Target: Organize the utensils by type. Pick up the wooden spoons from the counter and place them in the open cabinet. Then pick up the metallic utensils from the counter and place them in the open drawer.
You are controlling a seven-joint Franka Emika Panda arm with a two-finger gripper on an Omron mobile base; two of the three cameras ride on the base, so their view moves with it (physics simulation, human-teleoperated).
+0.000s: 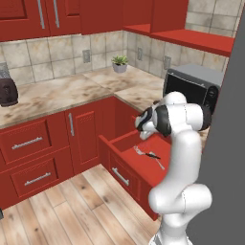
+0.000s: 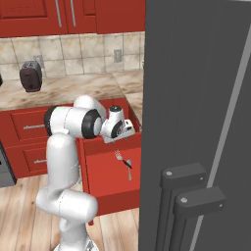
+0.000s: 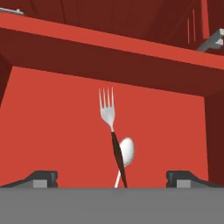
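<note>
**Q:** Left base view first — what is seen there?

**A:** Veined beige stone-look counter (image 1: 72, 93) is seen running along the tiled wall and turning a corner, atop red base units. The wide, deep red open drawer (image 1: 125, 143) is pulled out from the unit at the corner. On its plain red floor a silver fork with a dark brown-black handle (image 1: 146, 153) is laid, and a small all-silver spoon (image 1: 159, 164) is just beside it. The white arm's two-finger gripper (image 1: 140, 128) is held above the drawer, apart from both utensils. A small potted plant (image 1: 119, 63), a dark toaster (image 1: 7, 91) and a black-and-grey microwave (image 1: 191, 85) are set on the counter.

**Q:** And the right base view?

**A:** The same drawer (image 2: 110, 188) is shown from the other side, with the fork (image 2: 123, 160) on its floor and the spoon (image 2: 129, 171) partly under the handle. The gripper (image 2: 122, 136) is hung just over them. A large dark grey door panel with two bar handles (image 2: 196, 122) is in the foreground.

**Q:** The hand view?

**A:** The fork (image 3: 111, 131) is seen lying tines away, its dark handle crossing over the spoon (image 3: 125, 153); the two are touching. The dark fingertips (image 3: 41, 178) are spread wide apart with nothing gripped between them.
</note>
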